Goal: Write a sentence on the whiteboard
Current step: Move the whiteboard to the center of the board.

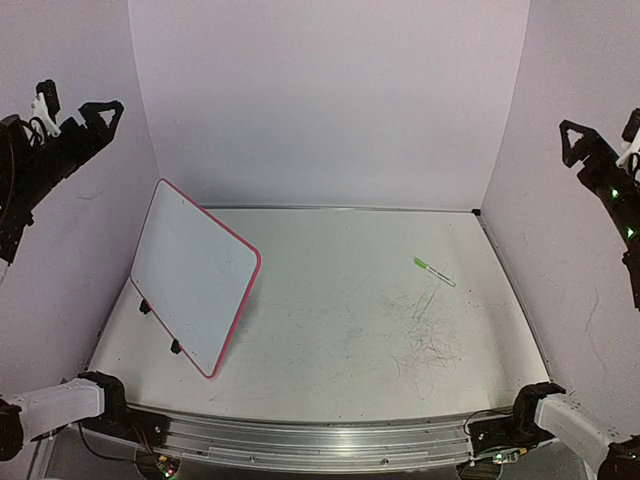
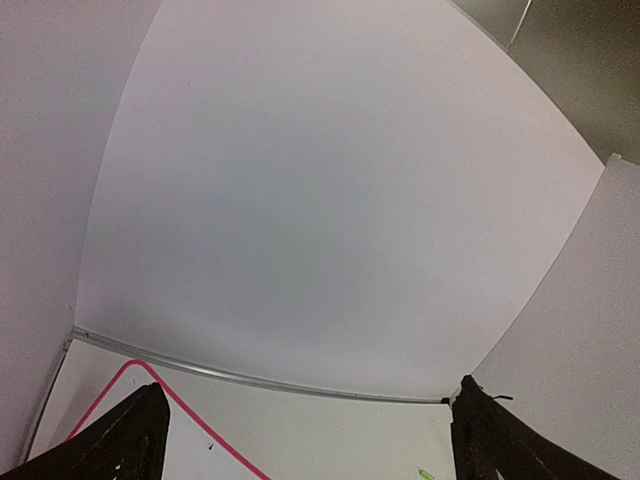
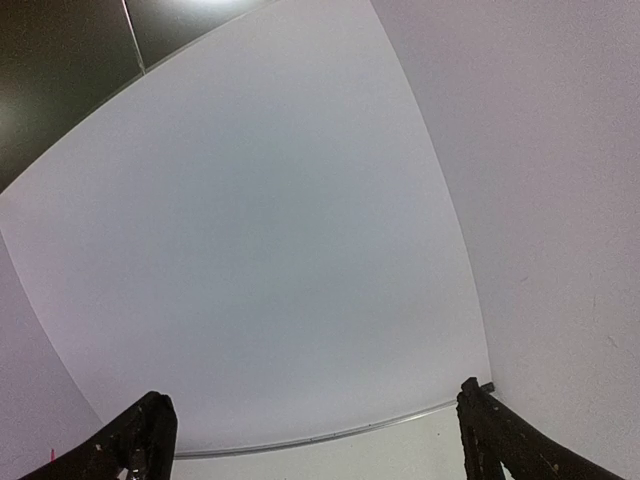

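From the overhead camera, the whiteboard (image 1: 195, 275) stands on the left part of the table (image 1: 330, 260). It is propped at a tilt on its two black clip feet (image 1: 146, 307), with the pink-red rim around a plain white face. A green marker (image 1: 434, 271) lies well apart from it, on the right rear of the table. Nearer the front is a patch of grey scribble marks (image 1: 425, 340) on the tabletop. The left gripper (image 1: 75, 105) hangs raised at the left edge and the right gripper (image 1: 605, 130) at the right edge. Both are off the table and hold nothing.

In the left wrist view, the left gripper (image 2: 310, 390) has its jaws spread wide, one black finger in each lower corner with nothing between them. Below it, a rounded corner of the whiteboard (image 2: 195, 455) shows just beside the left finger. The tip of the green marker (image 2: 427, 473) peeks in at the bottom edge. A pale backdrop (image 2: 320, 200) fills the rest.

In the right wrist view, the right gripper (image 3: 315, 395) is likewise wide open and empty. It faces the backdrop (image 3: 300, 220), with only a thin strip of table (image 3: 400, 455) at the bottom.
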